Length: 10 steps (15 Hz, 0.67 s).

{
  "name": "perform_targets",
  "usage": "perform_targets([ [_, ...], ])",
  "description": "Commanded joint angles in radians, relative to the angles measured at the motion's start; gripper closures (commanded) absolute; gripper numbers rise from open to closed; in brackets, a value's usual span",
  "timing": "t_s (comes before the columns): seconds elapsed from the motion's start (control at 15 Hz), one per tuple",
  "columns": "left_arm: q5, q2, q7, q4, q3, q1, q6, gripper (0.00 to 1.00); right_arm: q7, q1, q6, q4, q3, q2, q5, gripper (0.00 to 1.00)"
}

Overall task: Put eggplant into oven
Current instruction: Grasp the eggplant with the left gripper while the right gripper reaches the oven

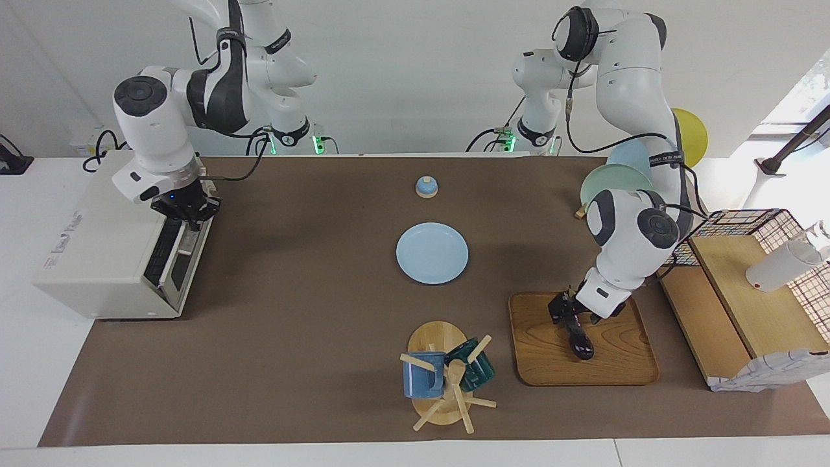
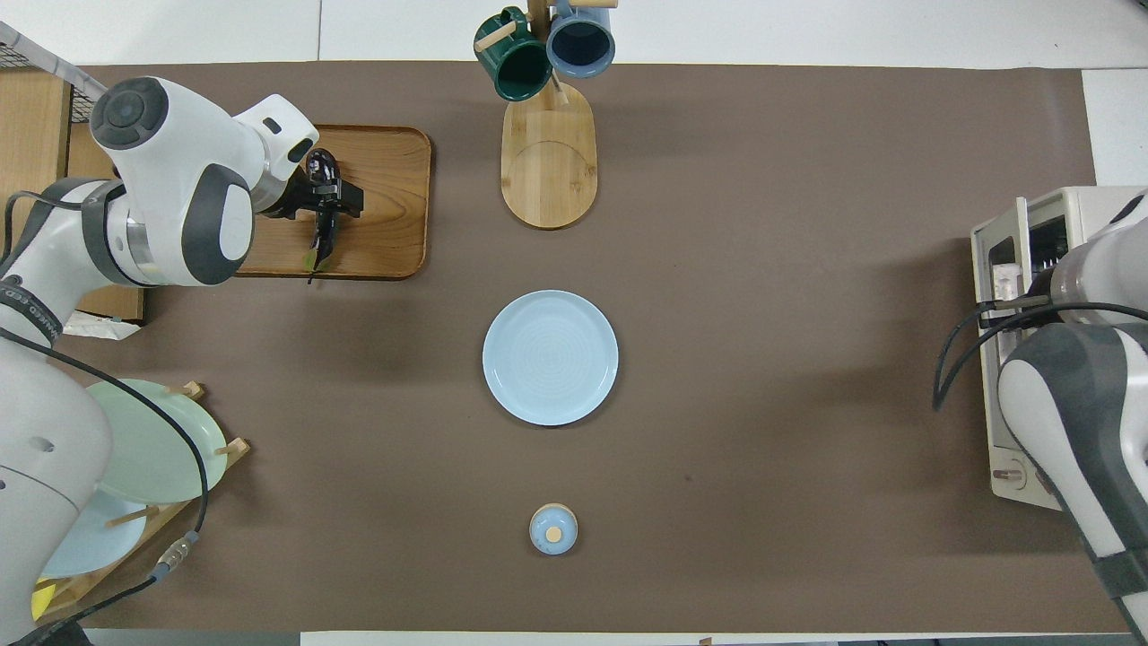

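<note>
I see L gripper (image 1: 565,312) w/ fingers spread astride the eggplant (image 1: 579,340) on the wooden tray (image 1: 616,363). R gripper (image 1: 188,211) clenched on the oven (image 1: 97,259) door handle, door partly down.

Stood before a plain white wall (image 1: 402,78). Was lit by daylight from a window (image 1: 804,91) at the left arm's end. Carried a brown mat (image 1: 311,311) over a white table (image 1: 26,363), its edges bare around it.

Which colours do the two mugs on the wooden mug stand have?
One mug is dark green and the other mug is blue; the overhead view shows them best.
</note>
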Motion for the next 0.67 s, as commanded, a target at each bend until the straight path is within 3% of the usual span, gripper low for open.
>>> perform_targets([
  [0.0, 0.008, 0.001, 0.018, -0.023, 0.017, -0.023, 0.032, 0.01, 0.021, 0.007, 0.141, -0.060, -0.001, 0.085, 0.036, 1.00],
  [0.13, 0.032, -0.004, 0.018, -0.037, 0.015, -0.023, 0.032, 0.06, 0.023, 0.021, 0.198, -0.091, -0.001, 0.097, 0.058, 1.00],
  [0.27, 0.032, -0.004, 0.018, -0.034, 0.015, -0.023, 0.024, 0.21, 0.023, 0.022, 0.227, -0.112, -0.001, 0.099, 0.061, 1.00],
  [0.47, 0.031, -0.004, 0.018, -0.028, 0.015, -0.017, 0.010, 0.51, 0.023, 0.027, 0.229, -0.117, -0.001, 0.117, 0.061, 1.00],
  [0.53, 0.032, -0.006, 0.018, -0.028, 0.015, -0.013, 0.007, 0.66, 0.020, 0.027, 0.238, -0.117, 0.000, 0.126, 0.065, 1.00],
  [0.6, 0.031, -0.006, 0.018, -0.023, 0.015, -0.009, -0.005, 0.89, 0.020, 0.045, 0.261, -0.120, 0.000, 0.139, 0.073, 1.00],
])
